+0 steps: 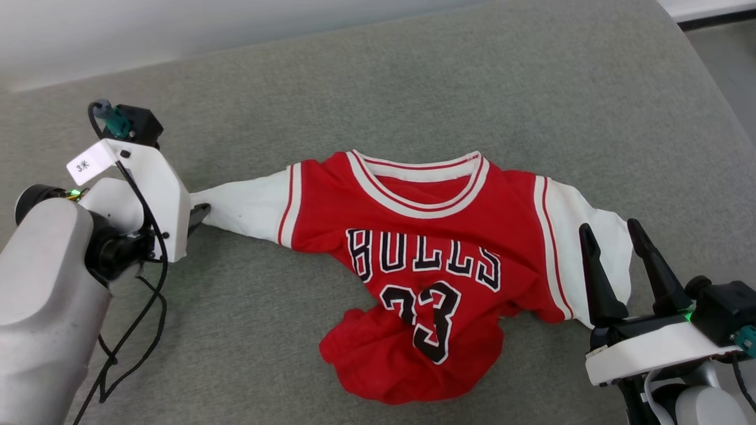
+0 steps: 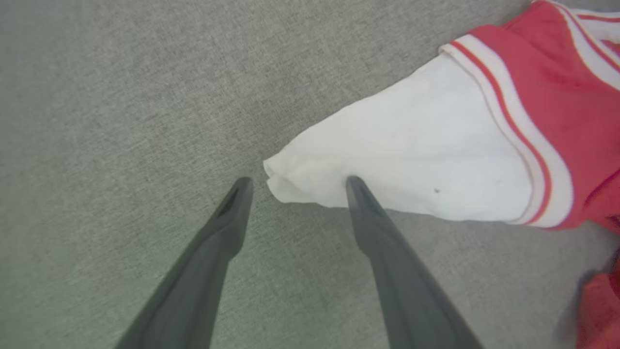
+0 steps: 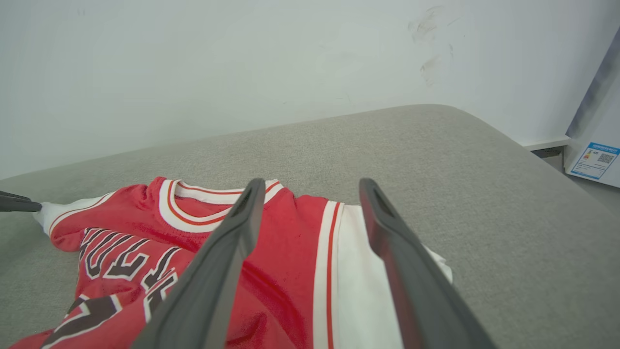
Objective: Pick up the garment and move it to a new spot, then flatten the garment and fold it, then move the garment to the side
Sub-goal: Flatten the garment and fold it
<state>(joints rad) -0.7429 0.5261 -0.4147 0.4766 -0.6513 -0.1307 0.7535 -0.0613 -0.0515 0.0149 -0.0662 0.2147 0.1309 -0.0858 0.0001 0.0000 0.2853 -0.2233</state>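
Your right gripper (image 1: 609,225) sits nearest in the head view, fingers spread wide and holding nothing, tips over the right sleeve (image 1: 570,200) of the garment (image 1: 425,236). That garment lies print-up on the grey padded surface (image 1: 472,88) between your two grippers, one sleeve reaching toward each, its hem bunched on the near side.

Your left gripper (image 1: 199,213) is mostly hidden there behind its white wrist housing (image 1: 159,189). The left wrist view settles it: fingers wide apart and empty, the end of the left sleeve (image 2: 411,155) lying between the fingertips, one tip at the cloth's edge, the other over bare surface. Whether that finger touches the cloth, you cannot tell.

From the right wrist view you also get the pale wall (image 3: 242,72) behind the surface, and a left fingertip at the far sleeve's end.
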